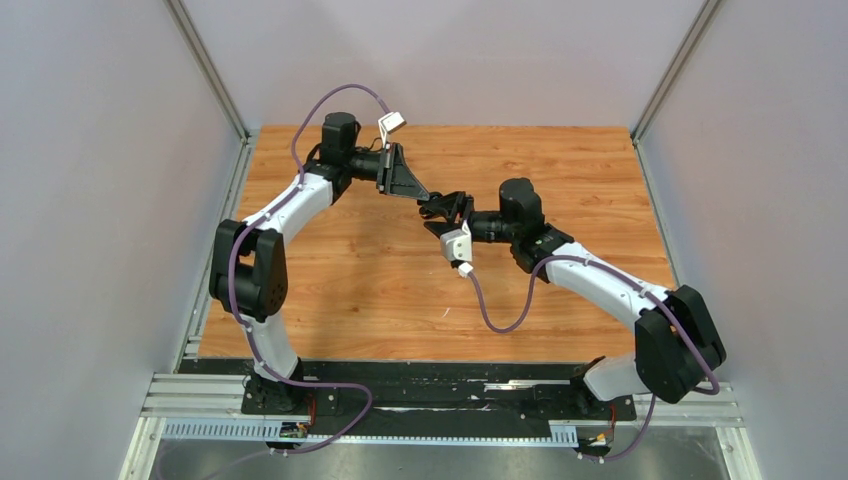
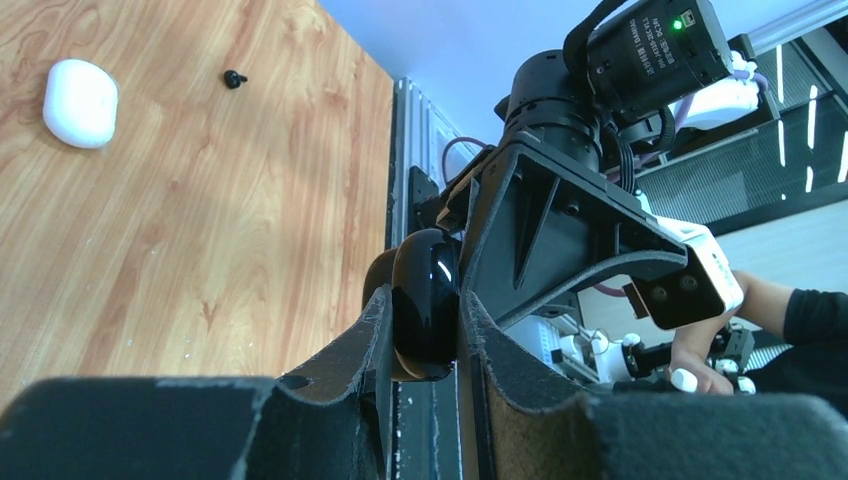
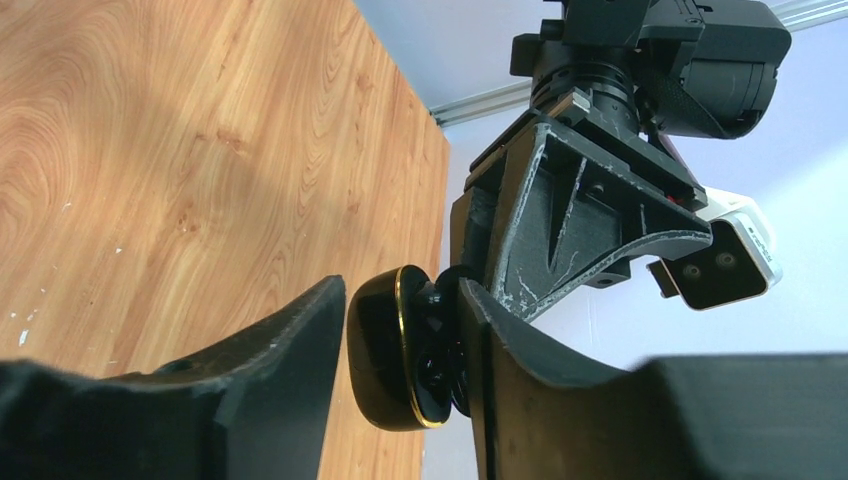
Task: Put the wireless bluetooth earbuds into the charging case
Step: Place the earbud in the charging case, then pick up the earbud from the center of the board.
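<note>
Both arms reach out over the table (image 1: 350,300) and bend inward, so their tools meet nose to nose just above the middle of the top view. The left gripper (image 2: 424,308) is clenched on the glossy black charging case (image 2: 428,285). The right gripper (image 3: 402,300) brackets that case with its jaws parted, a gap showing on one side. A black earbud (image 2: 235,78) lies on the wood at the upper left of the left wrist view, near the white case (image 2: 80,102).

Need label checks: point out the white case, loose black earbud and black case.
white case (image 2: 80,103), left wrist view, top shell.
black earbud (image 2: 235,78), left wrist view, body.
black case (image 2: 425,315), left wrist view, glossy side.
</note>
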